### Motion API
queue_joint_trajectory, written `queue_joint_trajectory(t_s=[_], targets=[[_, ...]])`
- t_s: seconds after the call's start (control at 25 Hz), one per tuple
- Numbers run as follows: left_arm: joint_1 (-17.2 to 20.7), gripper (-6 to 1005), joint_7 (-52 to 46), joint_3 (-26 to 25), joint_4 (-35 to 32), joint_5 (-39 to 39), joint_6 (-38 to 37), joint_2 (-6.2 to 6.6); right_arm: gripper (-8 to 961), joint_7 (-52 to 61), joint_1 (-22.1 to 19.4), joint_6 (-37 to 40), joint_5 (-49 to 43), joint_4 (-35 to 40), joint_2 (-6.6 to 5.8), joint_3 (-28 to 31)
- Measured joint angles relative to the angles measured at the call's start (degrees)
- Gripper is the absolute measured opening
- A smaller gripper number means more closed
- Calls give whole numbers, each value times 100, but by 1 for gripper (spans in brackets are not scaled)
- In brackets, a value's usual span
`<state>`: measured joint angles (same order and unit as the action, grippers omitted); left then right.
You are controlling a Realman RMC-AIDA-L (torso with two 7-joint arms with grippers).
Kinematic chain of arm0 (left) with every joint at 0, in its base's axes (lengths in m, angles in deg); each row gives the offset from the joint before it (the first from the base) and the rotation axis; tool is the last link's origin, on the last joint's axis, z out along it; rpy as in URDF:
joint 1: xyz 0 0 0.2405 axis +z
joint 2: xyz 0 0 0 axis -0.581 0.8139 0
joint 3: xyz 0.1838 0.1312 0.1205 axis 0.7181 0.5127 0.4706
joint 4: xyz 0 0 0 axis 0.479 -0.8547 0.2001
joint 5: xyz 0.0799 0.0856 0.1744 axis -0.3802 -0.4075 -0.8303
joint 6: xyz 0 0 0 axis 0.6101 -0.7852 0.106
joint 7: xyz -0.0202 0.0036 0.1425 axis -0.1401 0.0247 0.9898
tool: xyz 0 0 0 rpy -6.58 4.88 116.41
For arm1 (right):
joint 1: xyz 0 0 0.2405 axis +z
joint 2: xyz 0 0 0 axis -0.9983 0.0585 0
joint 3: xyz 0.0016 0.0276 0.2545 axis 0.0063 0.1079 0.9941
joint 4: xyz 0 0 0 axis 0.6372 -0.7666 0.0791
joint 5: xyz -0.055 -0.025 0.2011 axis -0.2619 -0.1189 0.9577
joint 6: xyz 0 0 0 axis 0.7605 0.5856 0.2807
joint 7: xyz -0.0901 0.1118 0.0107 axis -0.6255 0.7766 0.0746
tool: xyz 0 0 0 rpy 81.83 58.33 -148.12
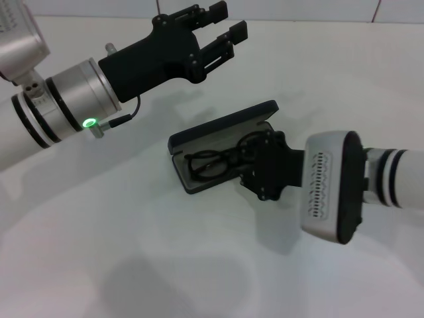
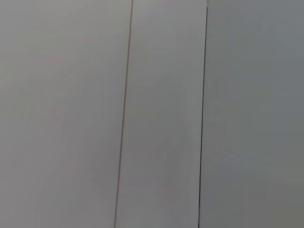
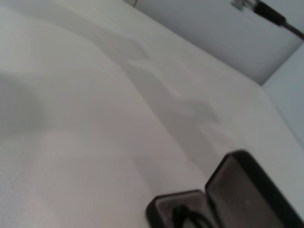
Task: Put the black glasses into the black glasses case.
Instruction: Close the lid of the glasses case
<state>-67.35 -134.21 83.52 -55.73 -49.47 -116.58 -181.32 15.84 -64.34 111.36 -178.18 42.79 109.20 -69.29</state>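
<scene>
The black glasses case point(image 1: 199, 186) lies open in the middle of the white table, its lid point(image 1: 225, 123) raised on the far side. The black glasses point(image 1: 213, 163) lie inside on the grey lining. My right gripper point(image 1: 257, 151) reaches in from the right and sits over the right end of the glasses, at the case's right end. The right wrist view shows the case point(image 3: 166, 207), its lid point(image 3: 247, 190) and a bit of the glasses point(image 3: 190, 221). My left gripper point(image 1: 224, 25) is open and empty, held above the table behind and left of the case.
The white table point(image 1: 132, 265) spreads all round the case. A pale wall point(image 1: 298, 8) runs along the far edge. The left wrist view shows only grey panels point(image 2: 161, 114) with two seams. A cable end point(image 3: 270, 13) shows by the wall.
</scene>
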Motion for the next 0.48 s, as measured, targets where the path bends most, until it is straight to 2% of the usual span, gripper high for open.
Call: queue_joint_trajectory(t_s=[0.12,0.2,0.28,0.32,0.36,0.48], targets=[[22,495,-46,20,-15,-21,-3,12,240,434,-100,783,-396,128,4,509],[25,495,-86,22,-3,-69,0,29,244,543,-173,1673,-443,201,2,1033],[22,495,-159,5,6,-182,34,37,248,556,-223,2950,-425,225,3,1882],[7,495,-226,-2,8,-248,79,40,250,554,-229,3291,-417,212,5,2169],[-23,495,-313,-5,7,-310,151,42,252,544,-235,3976,-414,157,10,2686],[-95,495,-520,-2,-3,-464,392,46,258,483,-176,5369,-395,-243,13,4107]])
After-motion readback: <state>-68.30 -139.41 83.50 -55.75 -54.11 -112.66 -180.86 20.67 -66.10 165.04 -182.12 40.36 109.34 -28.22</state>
